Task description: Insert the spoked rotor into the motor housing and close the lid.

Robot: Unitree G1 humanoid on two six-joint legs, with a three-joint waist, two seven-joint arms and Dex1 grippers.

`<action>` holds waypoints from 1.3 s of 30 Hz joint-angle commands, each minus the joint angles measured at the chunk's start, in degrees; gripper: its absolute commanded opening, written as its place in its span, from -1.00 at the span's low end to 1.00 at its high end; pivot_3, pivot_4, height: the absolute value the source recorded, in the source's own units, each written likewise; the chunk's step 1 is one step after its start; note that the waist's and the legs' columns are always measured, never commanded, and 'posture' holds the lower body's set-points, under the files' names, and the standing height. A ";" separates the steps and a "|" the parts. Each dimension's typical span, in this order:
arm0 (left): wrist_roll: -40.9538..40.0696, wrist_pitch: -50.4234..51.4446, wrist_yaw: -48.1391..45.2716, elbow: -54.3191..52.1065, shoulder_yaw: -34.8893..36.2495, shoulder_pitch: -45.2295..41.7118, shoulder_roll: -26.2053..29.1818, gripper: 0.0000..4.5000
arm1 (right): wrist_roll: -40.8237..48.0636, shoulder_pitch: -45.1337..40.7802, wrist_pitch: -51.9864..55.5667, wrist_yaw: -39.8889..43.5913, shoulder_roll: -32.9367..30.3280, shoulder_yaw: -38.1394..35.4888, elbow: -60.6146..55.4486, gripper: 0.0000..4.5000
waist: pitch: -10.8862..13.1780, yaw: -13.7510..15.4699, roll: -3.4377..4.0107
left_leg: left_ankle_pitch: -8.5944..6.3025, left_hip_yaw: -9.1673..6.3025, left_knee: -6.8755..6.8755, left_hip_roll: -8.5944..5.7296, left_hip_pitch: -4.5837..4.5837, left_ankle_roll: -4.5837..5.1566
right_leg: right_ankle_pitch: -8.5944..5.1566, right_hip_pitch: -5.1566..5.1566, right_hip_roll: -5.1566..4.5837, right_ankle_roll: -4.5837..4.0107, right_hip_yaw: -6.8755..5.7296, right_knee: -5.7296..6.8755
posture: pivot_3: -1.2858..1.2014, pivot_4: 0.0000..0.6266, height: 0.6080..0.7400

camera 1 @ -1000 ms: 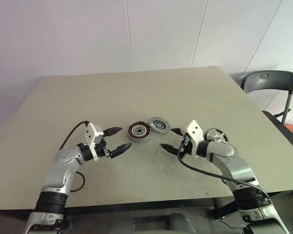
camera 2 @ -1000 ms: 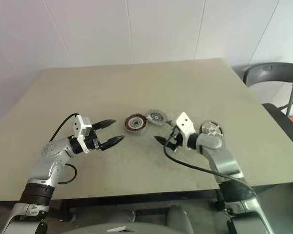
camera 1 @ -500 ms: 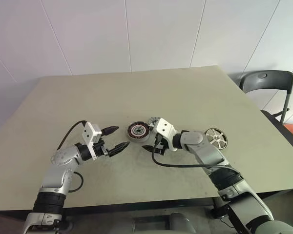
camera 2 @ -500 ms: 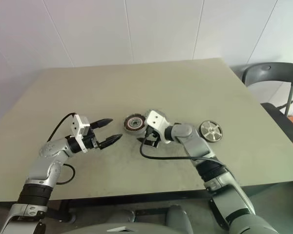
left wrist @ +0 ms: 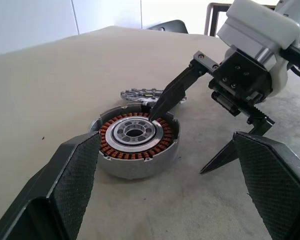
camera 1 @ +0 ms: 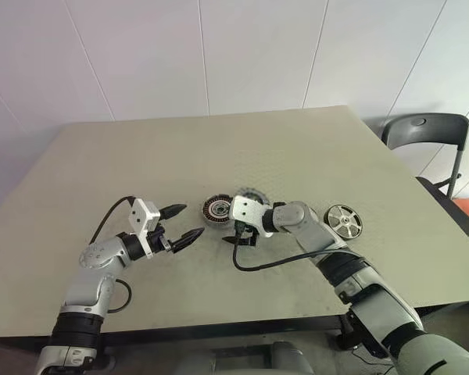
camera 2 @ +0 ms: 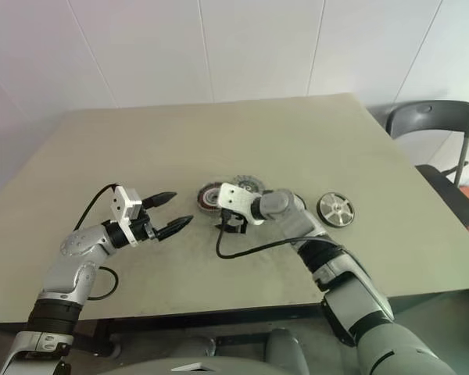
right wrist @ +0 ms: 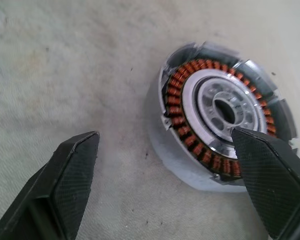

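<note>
Beige table (camera 1: 313, 148): right gripper (left wrist: 190, 132) spread wide astride the motor housing (left wrist: 135, 140); left gripper (camera 1: 184, 225) released nearby.

Legible text: none | Labels, brands, numbers, signs: none readable on any surface in view | Motor housing (left wrist: 136, 140): bare metal and copper windings, no marking discernible

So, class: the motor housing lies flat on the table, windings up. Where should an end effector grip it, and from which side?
Probably across the motor housing by its smooth outer wall, coming from above with one finger on each side. It lies flat and round, so opposite wall points are parallel; the copper windings on top are best left untouched.
</note>
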 commanded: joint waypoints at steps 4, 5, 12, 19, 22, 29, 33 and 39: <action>0.05 -2.09 0.33 -0.72 1.58 -0.56 0.52 1.00 | -2.32 -2.38 -3.96 0.07 0.63 -0.25 1.99 0.12 | -0.01 -0.01 0.01 | 0.06 0.02 -0.04 0.16 0.03 -0.11 | 0.11 -0.02 0.15 -0.15 0.00 0.00 | 0.03 -1.00 1.00; 0.08 -2.31 0.31 -0.50 1.59 -0.56 0.51 1.00 | -2.46 -2.46 -4.19 0.07 0.68 -0.35 2.16 -0.03 | -0.01 -0.01 0.01 | 0.07 0.03 -0.05 0.18 0.04 -0.14 | 0.12 -0.02 0.18 -0.17 0.00 0.01 | 0.03 -1.00 1.00; 0.45 -4.11 0.11 1.37 1.41 -0.49 0.03 1.00 | -1.73 -2.46 -4.36 0.62 1.27 -1.82 1.57 -0.62 | -0.02 -0.03 0.01 | 0.13 0.09 -0.05 0.27 0.08 -0.23 | 0.24 -0.02 0.24 -0.25 -0.01 0.01 | 0.03 -1.00 1.00; 0.77 -5.33 0.10 2.57 1.40 -0.73 -0.17 1.00 | -0.39 -2.03 -3.99 2.84 1.72 -2.73 -0.05 -0.62 | -0.02 -0.02 0.01 | 0.13 0.10 -0.07 0.27 0.08 -0.24 | 0.26 -0.04 0.24 -0.25 -0.01 0.00 | 0.03 -1.00 1.00; 0.81 -5.94 -0.03 3.16 1.57 -0.73 -0.12 1.00 | 0.00 -1.89 -4.05 3.67 1.91 -2.84 -0.57 -0.88 | -0.02 -0.16 0.01 | 0.13 0.12 -0.08 0.28 0.07 -0.24 | 0.26 -0.06 0.24 -0.25 -0.01 0.00 | 0.03 -1.00 1.00; 0.86 -7.01 0.04 4.17 1.70 -0.76 -0.06 1.00 | -0.22 -2.17 -4.17 3.08 2.22 -3.56 -0.60 -0.99 | -0.03 -0.32 0.01 | 0.13 0.22 -0.09 0.35 0.08 -0.24 | 0.30 -0.10 0.26 -0.31 -0.01 0.01 | 0.03 -1.00 1.00; 0.96 -7.27 0.19 4.32 1.68 -0.69 -0.04 1.00 | 0.63 -2.04 -4.29 3.44 2.34 -4.17 -1.21 -0.99 | -0.03 -0.34 0.01 | 0.13 0.22 -0.09 0.35 0.08 -0.24 | 0.30 -0.10 0.26 -0.30 -0.01 0.00 | 0.03 -1.00 1.00; 0.93 -7.21 0.29 3.88 1.72 -0.35 0.14 1.00 | 5.61 -0.70 -2.51 10.02 1.00 -5.38 -8.26 -0.99 | -0.03 -0.40 0.01 | 0.13 0.23 -0.10 0.36 0.06 -0.24 | 0.31 -0.13 0.26 -0.30 -0.01 0.00 | 0.03 -1.00 1.00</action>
